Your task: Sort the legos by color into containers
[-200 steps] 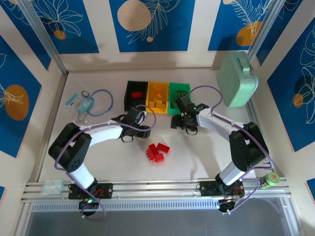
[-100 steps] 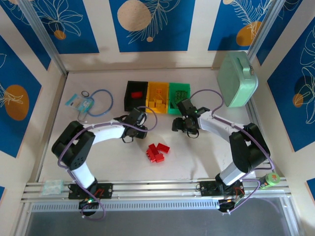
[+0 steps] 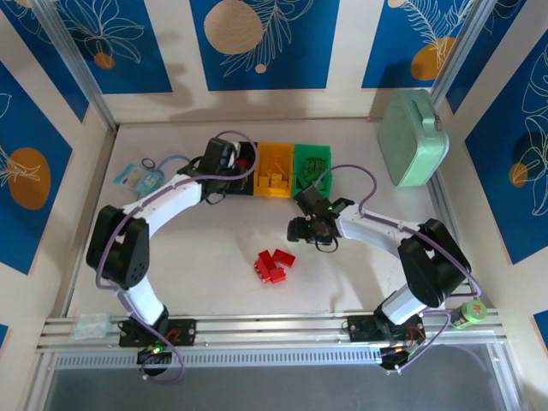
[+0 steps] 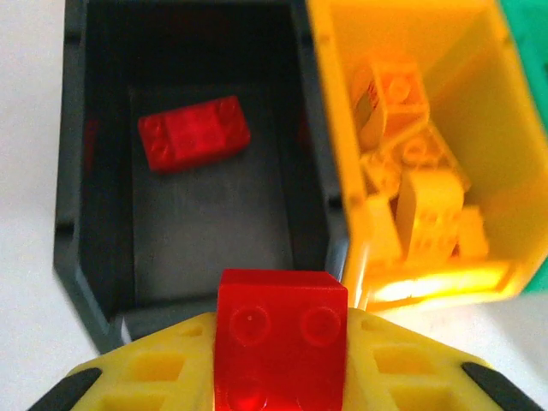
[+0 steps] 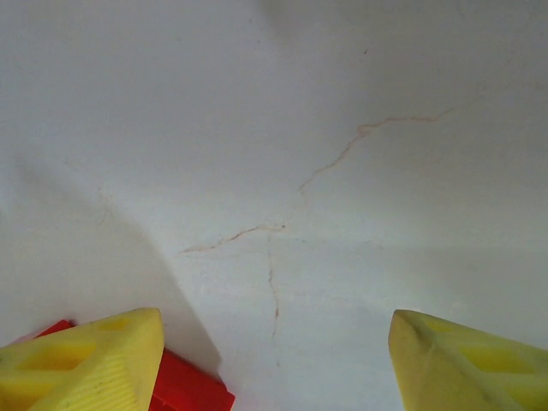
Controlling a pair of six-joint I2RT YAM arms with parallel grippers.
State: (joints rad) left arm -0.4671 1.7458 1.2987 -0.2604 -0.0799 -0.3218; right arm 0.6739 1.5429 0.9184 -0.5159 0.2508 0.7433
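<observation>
Gripping a glossy red brick (image 4: 281, 330), studs toward the camera, the left gripper (image 4: 281, 368) hangs at the near wall of the black bin (image 4: 73, 214). Farther in lies a second red brick (image 4: 193, 133), long axis across the bin, slightly tilted. The right gripper (image 5: 274, 364) gapes wide beside the red pile (image 3: 272, 264).

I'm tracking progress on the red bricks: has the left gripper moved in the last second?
Yes. In the overhead view the left gripper has gone up the picture and reached the black bin, which stayed put. It holds a red brick.
</observation>
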